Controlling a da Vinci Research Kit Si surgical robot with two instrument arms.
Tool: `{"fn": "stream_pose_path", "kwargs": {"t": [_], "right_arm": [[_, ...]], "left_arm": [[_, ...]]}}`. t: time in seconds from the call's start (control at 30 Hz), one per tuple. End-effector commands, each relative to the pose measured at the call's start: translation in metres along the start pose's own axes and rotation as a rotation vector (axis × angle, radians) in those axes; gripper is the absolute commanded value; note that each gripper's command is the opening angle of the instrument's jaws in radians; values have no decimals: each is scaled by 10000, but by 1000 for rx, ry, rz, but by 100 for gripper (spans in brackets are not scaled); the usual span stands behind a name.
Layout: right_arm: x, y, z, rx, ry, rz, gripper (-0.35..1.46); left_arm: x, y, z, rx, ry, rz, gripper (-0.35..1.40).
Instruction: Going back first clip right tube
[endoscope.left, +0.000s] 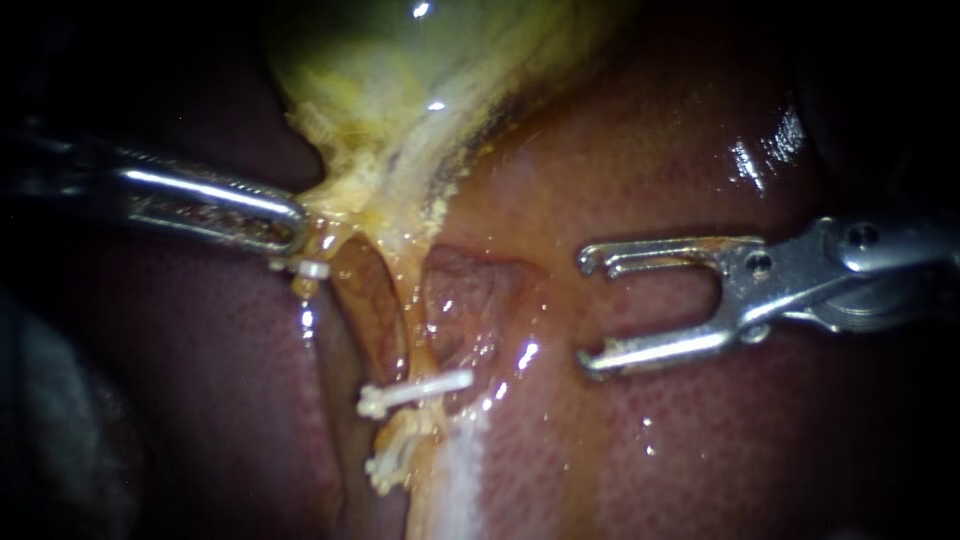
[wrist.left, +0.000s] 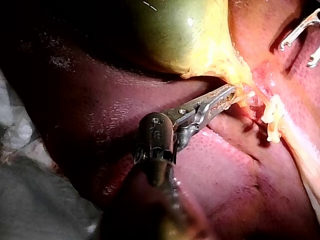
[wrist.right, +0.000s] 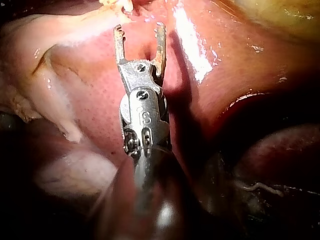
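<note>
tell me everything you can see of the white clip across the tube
The clip is a slim white bar that looks like plastic, closed across the tube below the gallbladder. It lies nearly level, with a knobbed end toward the view's left and a plain tip toward its right. Its surface looks wet. A frayed whitish clump sits just below it. The right instrument stands apart to its right, and the left instrument grips tissue above it.
</note>
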Motion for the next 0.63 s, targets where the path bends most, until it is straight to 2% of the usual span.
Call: {"fn": "stream_pose_path", "kwargs": {"t": [0.03, 0.3, 0.63], "right_arm": [[0, -1, -1, 1, 0, 0, 49], [2, -1, -3, 1, 1, 1, 49], [6, -1, -8, 5, 1, 5, 49]], "left_arm": [[-1, -2, 5, -1, -1, 2, -35], [-13, -15, 39, -11, -16, 0, -35], [-14, -16, 40, -14, -18, -4, -35]]}}
